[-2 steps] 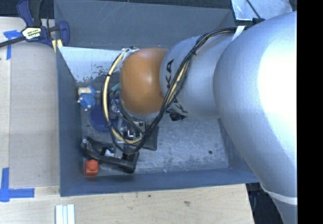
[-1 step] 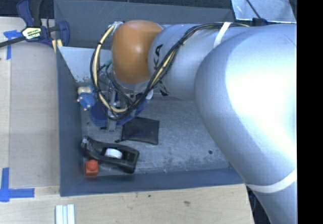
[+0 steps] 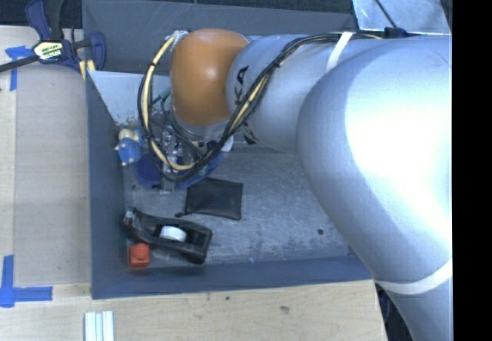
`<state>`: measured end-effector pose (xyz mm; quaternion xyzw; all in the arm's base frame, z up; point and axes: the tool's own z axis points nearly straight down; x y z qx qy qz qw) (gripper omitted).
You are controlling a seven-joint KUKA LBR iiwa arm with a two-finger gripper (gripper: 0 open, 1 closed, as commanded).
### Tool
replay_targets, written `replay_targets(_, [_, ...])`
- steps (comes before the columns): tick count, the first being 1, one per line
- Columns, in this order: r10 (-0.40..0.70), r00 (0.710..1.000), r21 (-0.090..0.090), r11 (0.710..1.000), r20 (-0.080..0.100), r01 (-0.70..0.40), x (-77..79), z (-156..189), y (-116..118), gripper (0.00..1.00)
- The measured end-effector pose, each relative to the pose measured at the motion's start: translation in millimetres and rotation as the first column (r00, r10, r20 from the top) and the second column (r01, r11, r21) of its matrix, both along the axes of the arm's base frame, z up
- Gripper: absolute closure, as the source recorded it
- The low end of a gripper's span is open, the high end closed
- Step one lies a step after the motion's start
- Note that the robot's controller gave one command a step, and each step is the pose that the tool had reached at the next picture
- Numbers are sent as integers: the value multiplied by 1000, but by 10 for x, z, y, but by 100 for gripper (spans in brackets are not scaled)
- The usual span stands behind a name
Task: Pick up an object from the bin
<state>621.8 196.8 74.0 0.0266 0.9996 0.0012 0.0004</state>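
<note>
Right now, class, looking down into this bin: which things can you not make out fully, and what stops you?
- Blue object at the left of the bin, camera view: its right part lies under the wrist cables.
- Right side of the bin: covered by the arm.
- Red piece by the black holder: too small to tell if attached.

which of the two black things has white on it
The black holder at the lower left of the bin, beside a red piece: a white roll sits in it. The flat black square above it is plain.
</note>
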Motion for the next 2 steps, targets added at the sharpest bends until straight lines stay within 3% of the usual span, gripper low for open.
replay_targets(1, [-8,1000,1,1000,10,8,-317,1170,-34,100])
replay_targets(2, [9,1000,1,1000,11,-9,-305,2022,59,100])
